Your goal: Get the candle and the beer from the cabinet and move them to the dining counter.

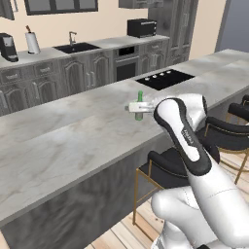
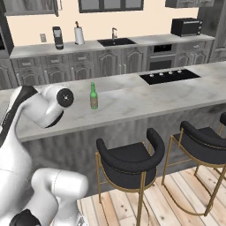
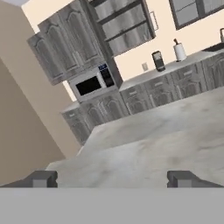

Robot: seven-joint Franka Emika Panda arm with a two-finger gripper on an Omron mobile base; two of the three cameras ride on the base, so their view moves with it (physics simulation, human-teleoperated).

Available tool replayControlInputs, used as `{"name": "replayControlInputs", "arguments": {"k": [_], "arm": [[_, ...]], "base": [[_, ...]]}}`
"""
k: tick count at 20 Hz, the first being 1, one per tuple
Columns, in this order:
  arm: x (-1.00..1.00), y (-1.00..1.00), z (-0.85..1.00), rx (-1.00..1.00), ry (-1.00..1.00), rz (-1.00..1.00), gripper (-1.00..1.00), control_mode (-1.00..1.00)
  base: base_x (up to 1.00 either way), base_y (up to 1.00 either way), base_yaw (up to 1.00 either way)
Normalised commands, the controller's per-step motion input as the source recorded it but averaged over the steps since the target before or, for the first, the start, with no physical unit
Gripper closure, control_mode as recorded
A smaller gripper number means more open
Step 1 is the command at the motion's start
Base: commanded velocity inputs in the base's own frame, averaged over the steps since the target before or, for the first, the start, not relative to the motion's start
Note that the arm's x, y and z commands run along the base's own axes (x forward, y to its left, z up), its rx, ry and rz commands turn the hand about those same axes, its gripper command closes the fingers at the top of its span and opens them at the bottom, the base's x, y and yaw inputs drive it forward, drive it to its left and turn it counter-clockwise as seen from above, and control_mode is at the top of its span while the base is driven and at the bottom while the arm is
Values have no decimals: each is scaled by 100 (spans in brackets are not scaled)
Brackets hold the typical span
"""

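- Green glass, the beer (image 2: 93,96) stands upright on the marble surface (image 2: 132,99), near its front edge.
- I judge it stiff, smooth, breakable and easy to tip; best held around the labelled body, not the thin neck.
- The tool (image 3: 112,178) hovers over the surface, fingers apart, holding nothing.

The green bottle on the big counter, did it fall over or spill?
No. The slim green glass bottle stands upright on the pale grey marble dining counter, and no puddle shows near it. The jaws are spread wide with nothing between them. Nothing looks knocked over or broken.
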Motion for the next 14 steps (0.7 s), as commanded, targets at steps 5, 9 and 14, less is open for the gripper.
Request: {"name": "replayControlInputs", "arguments": {"k": [5, 9, 14], "arm": [[-37, 34, 4, 0, 29, -11, -100, -100], [-63, 4, -29, -6, 17, -15, -100, -100], [-94, -11, -22, -3, 5, -14, -100, -100]], "base": [[0, 0, 0], [0, 0, 0], [0, 0, 0]]}}
